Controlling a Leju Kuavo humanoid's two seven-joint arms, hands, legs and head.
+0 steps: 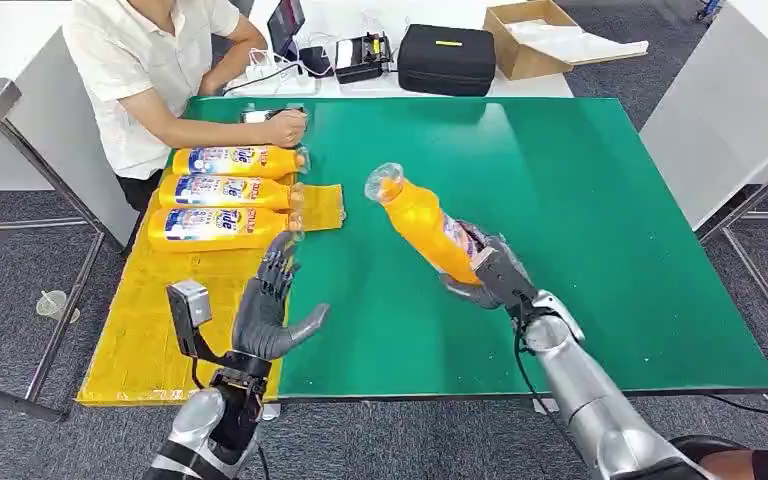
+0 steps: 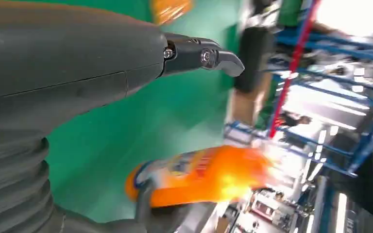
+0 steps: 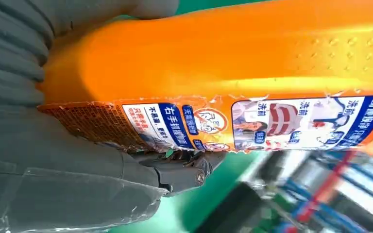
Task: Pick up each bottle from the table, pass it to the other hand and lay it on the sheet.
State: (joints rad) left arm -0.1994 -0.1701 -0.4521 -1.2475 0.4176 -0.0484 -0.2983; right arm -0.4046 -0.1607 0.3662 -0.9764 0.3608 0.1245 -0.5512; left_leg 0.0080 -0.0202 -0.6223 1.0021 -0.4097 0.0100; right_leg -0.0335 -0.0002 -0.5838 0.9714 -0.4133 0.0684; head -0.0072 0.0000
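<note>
My right hand [image 1: 492, 272] grips the base of an orange bottle [image 1: 423, 222] and holds it tilted above the green table [image 1: 580, 200], clear cap pointing up and toward the left. The right wrist view shows the same bottle [image 3: 233, 63] with its blue and white label, my fingers [image 3: 184, 170] under it. My left hand [image 1: 272, 308] is raised near the table's front left, fingers spread, holding nothing. In the left wrist view the bottle [image 2: 209, 174] appears beyond my left hand [image 2: 77, 63]. Three orange bottles [image 1: 230, 192] lie side by side on the yellow sheet [image 1: 140, 330].
A person in a white shirt [image 1: 140, 60] sits at the far left corner, a hand [image 1: 285, 127] on the table beside a phone. Behind the table stand a black case [image 1: 447, 58], a cardboard box [image 1: 520, 38] and small devices. Grey carpet surrounds the table.
</note>
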